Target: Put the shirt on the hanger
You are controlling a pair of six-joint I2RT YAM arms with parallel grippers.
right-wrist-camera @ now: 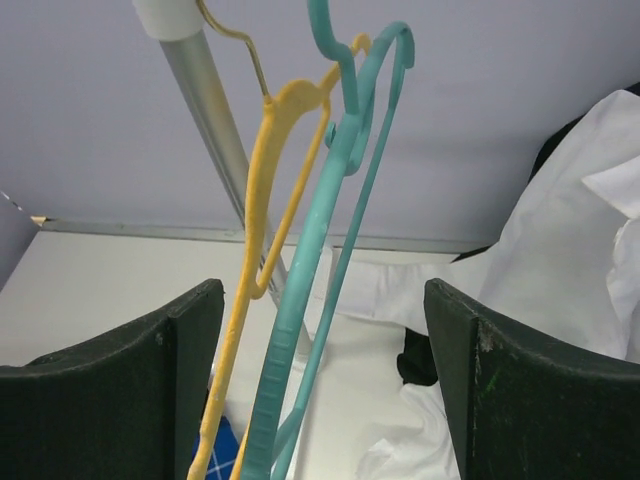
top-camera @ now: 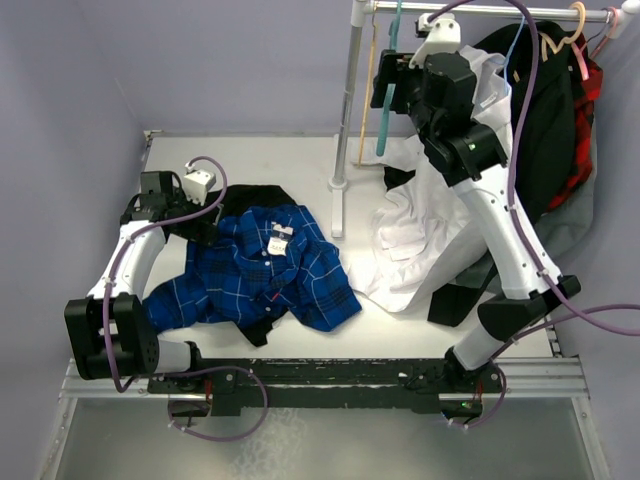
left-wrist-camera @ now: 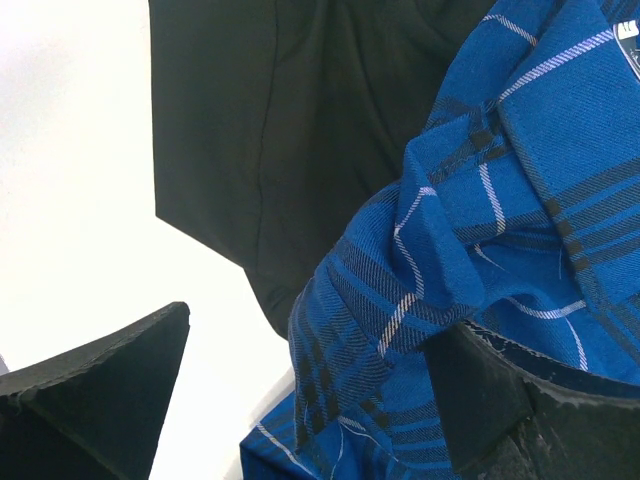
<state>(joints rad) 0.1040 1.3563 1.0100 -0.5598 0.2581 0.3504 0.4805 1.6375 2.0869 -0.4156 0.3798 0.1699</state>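
Wide-spread left jaws, gripping nothing, low at the 10 o'clock side of the tabletop (top-camera: 270,160); one finger (left-wrist-camera: 100,400) over bare white surface, the other against a bunched fold of the shirt (top-camera: 262,270). Wide right jaws as well, raised at 1 o'clock beside the rail (top-camera: 490,12), closed on nothing, set either side of two hangers and touching neither.

White tabletop, walled in pale purple at 9 and 12 o'clock.

White shirt (top-camera: 410,250) heaped from centre toward 3 o'clock, partly draped down from the rail.

Blue plaid shirt crumpled flat from centre toward 8 o'clock, collar end toward 12 o'clock, well apart from the hanger.

Black garment (left-wrist-camera: 300,130) spread beneath the plaid shirt, showing past it at 11 o'clock and again at 6 o'clock.

More dark clothing with a red plaid piece (top-camera: 580,130) hung at 2 o'clock.

Upright grey pole (top-camera: 349,100) at 12 o'clock, carrying the rail.

Teal hanger (right-wrist-camera: 289,330) hooked on the rail at 12 o'clock, hanging bare, between the right fingers in the right wrist view.

Yellow hanger (right-wrist-camera: 290,100) just beside it, on its 9 o'clock side.

White neck label (top-camera: 278,238) inside the plaid collar, near the tabletop's centre.
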